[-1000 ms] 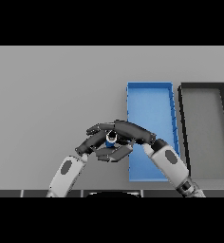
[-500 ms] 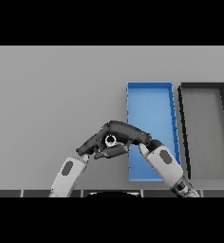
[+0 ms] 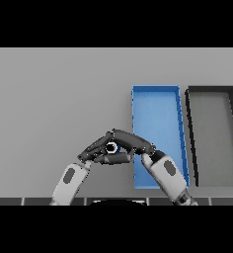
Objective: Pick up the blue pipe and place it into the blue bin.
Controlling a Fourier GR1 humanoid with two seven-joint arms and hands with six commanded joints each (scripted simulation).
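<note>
From the head view, the right hand (image 3: 131,143) has curled tighter around the blue pipe (image 3: 111,147) than a moment ago, so the grab looks done. The pipe sits just left of the blue bin (image 3: 155,99), not in it yet. The left hand (image 3: 91,152) touches the same spot; I cannot tell if its fingers are open or closed. A black bin (image 3: 210,90) stands beside. No writing shows anywhere.

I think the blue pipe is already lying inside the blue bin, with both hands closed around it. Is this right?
Not quite. The head view shows the blue pipe over the grey table, left of the blue bin, not inside it. The right robot hand is closed around it. The left robot hand touches the same spot, but I cannot tell if its fingers are open or closed.
</note>
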